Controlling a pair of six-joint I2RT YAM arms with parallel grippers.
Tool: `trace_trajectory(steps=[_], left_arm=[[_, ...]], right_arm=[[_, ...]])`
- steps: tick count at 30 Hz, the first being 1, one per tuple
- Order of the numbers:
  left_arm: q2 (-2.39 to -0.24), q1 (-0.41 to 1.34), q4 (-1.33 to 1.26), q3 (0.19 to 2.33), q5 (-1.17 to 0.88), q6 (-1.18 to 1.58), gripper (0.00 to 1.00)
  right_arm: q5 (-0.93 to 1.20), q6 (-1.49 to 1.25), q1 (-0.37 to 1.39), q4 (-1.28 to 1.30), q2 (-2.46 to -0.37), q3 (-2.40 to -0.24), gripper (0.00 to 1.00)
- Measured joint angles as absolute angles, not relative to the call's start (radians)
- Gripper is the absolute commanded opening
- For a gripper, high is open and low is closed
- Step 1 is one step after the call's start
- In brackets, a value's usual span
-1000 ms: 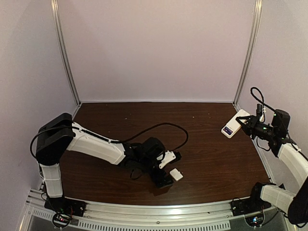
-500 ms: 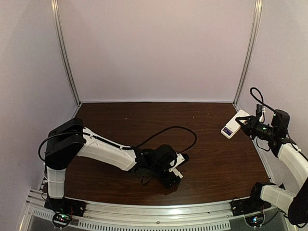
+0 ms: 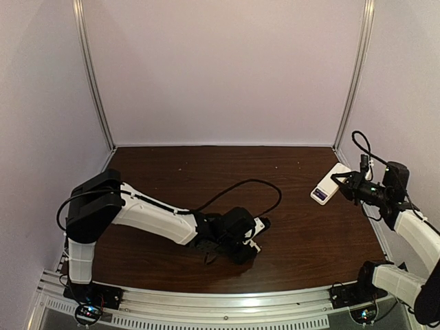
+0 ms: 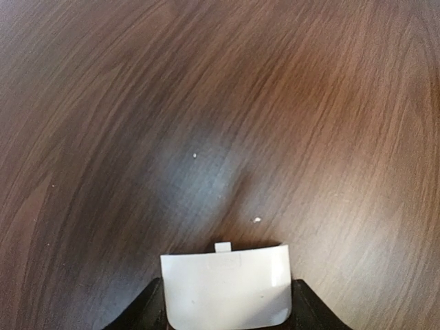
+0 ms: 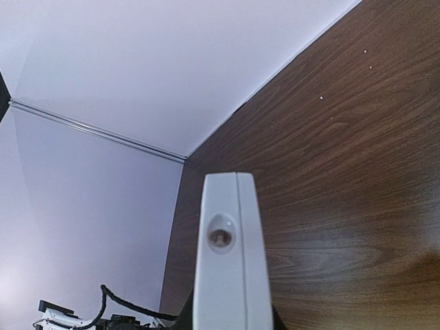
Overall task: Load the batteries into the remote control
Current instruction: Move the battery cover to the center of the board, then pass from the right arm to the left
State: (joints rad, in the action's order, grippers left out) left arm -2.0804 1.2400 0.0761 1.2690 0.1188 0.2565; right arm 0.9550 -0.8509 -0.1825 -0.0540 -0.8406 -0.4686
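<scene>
Reaching low across the counter [image 3: 302, 227] with my left arm, I have the left pincer [image 3: 245, 250] down near the front middle of the dark wood, right at the surface. My left wrist view shows it closed on a small white square cover piece [image 4: 226, 287], with one dark finger [image 4: 146, 311] against each side edge. The cover's little tab points away from me, and the grain of the counter lies close beneath it. A few pale specks dot the wood just past the tab. A black cable [image 3: 237, 184] loops over the counter behind that arm. My right pincer [image 3: 338, 185] is up at the right side, near the corner post, and it has hold of the remote control [image 3: 325, 187], clamped about partway along its length. The remote is lifted off the counter, slanting toward the back right corner. Its back is turned up toward the overhead camera, and the open battery compartment is at the nearer, lower end. From my right wrist I see the remote end-on, a slim white bar with a seam down its middle and a small round window in it. The pincer's fingers barely show at either side below.
</scene>
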Motion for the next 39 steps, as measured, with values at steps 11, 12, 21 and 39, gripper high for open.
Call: trace_trajectory(steps=[11, 12, 21, 39], left_arm=[[-1.958, 1.196, 0.094, 1.114, 0.097, 0.224, 0.41], [-1.947, 1.187, 0.103, 1.104, 0.083, 0.205, 0.43], [-1.865, 1.122, 0.169, 1.024, -0.067, 0.012, 0.88], [-1.766, 1.265, -0.013, 1.276, 0.217, 0.142, 0.97]], right_arm=[[0.877, -0.894, -0.020, -0.115, -0.844, -0.444, 0.00], [0.868, -0.897, -0.003, -0.122, -0.848, -0.444, 0.00], [0.813, -0.923, 0.128, -0.186, -0.883, -0.439, 0.00], [0.529, -1.029, 0.429, -0.337, -0.928, -0.413, 0.04]])
